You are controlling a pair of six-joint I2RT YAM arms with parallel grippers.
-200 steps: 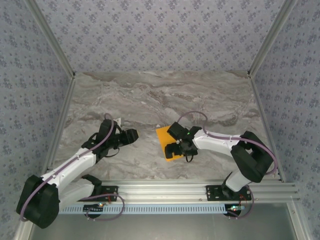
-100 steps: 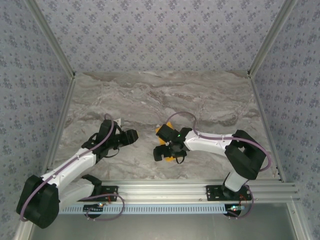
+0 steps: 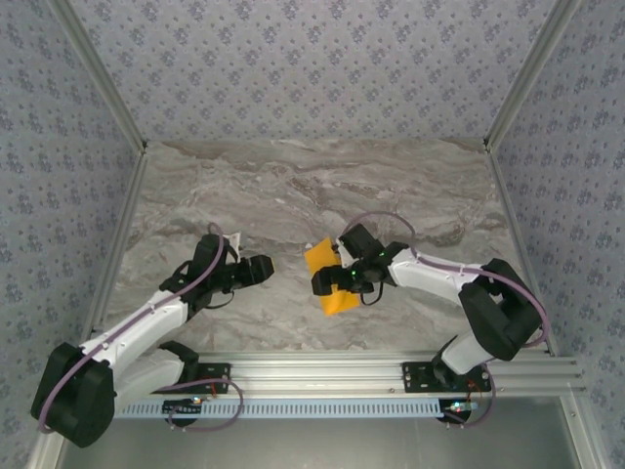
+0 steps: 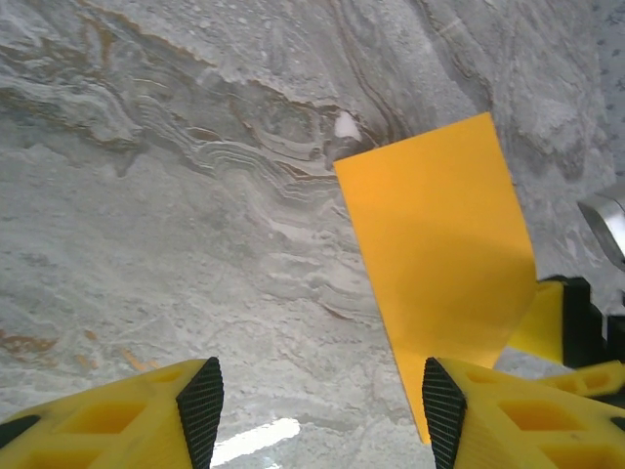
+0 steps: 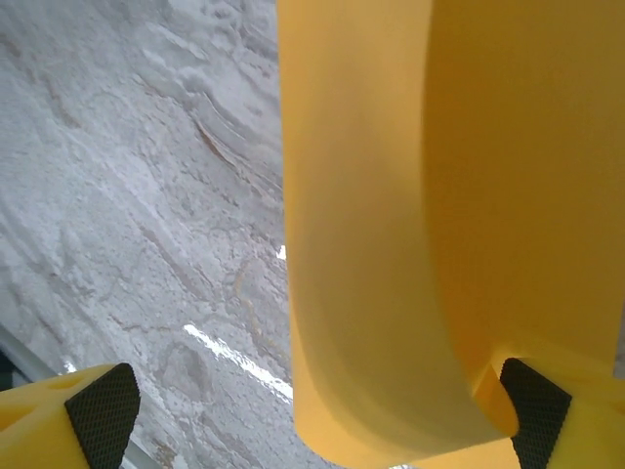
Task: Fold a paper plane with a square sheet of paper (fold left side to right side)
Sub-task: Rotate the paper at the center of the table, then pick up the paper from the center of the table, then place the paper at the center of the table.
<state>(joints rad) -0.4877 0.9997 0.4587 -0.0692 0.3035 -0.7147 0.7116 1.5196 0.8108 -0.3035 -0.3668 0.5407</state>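
Top external view: the thin orange-yellow square sheet of paper (image 3: 337,299) lies on the grey marbled bench (image 3: 293,195), one side curled beside the wide-spread, empty right fingers (image 5: 532,410); left fingers (image 4: 200,396) gape empty nearby.

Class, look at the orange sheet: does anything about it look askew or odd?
Yes. The square sheet of paper lies skewed on the table, and by the right claw one side bows upward instead of lying flat.

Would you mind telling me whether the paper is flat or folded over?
Folded over, but not creased: the paper curls in a soft rounded bend in the right wrist view.
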